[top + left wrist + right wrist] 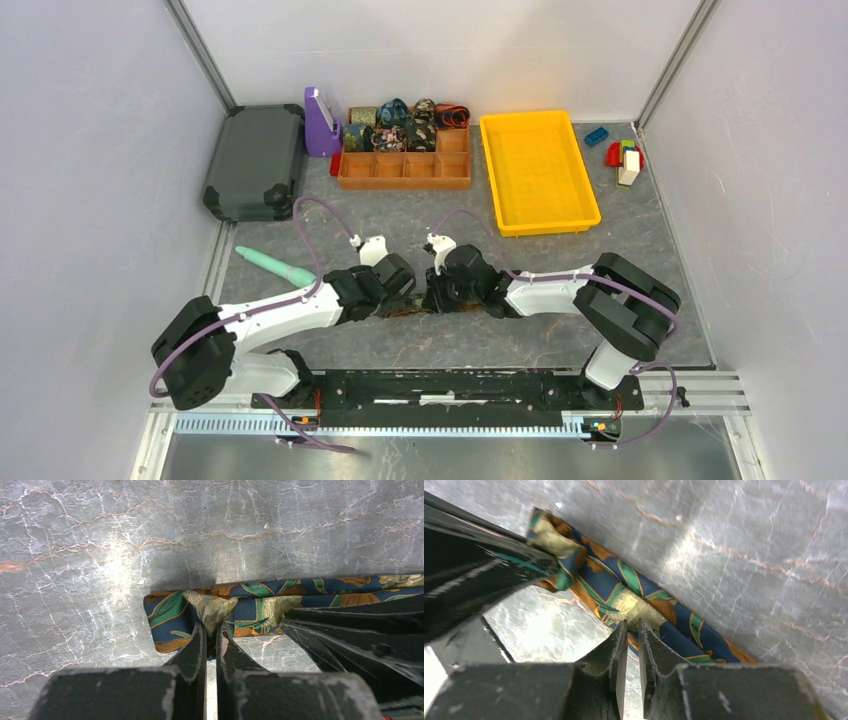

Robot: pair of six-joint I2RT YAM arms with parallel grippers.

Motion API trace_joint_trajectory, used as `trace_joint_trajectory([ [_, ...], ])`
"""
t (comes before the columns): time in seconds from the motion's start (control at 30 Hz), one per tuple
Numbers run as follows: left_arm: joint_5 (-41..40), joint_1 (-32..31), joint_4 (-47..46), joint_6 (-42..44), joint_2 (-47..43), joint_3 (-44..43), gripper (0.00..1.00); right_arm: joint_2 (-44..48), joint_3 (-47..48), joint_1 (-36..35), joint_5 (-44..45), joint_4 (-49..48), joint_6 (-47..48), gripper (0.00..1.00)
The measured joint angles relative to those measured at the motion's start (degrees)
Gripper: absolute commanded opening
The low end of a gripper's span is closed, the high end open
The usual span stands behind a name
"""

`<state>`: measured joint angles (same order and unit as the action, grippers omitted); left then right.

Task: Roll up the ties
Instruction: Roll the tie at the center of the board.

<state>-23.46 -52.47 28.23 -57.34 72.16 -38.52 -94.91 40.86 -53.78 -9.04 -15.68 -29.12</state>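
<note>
Pinched the tie (pixel 260 605), lying mid-frame on the table (pixel 100 555), in left gripper (pixel 212 630) and right gripper (pixel 633 627), jaws clamped on cloth. Risked, seemingly, tugging the folded end loose through opposed pulls.

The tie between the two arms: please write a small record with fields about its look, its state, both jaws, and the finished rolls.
tie: dark blue, with green and orange leaf print
state: flat strip on the table, not rolled yet
left jaws: shut on the tie near its end
right jaws: shut on the tie further along
rolled ties: in the wooden organiser, far compartments
</note>
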Motion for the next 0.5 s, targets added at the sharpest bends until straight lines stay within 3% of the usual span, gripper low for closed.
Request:
trace_joint_trajectory([
  [0.37,0.5,-2.1,0.0,1.5,4.6,-2.8,0.04,-1.5,-2.0,0.1,-0.3,-4.2,-0.1,0.19],
  [0.5,1.1,-3.0,0.0,2.1,5.5,-3.4,0.2,-1.5,-2.1,0.1,-0.3,-4.4,-0.1,0.19],
])
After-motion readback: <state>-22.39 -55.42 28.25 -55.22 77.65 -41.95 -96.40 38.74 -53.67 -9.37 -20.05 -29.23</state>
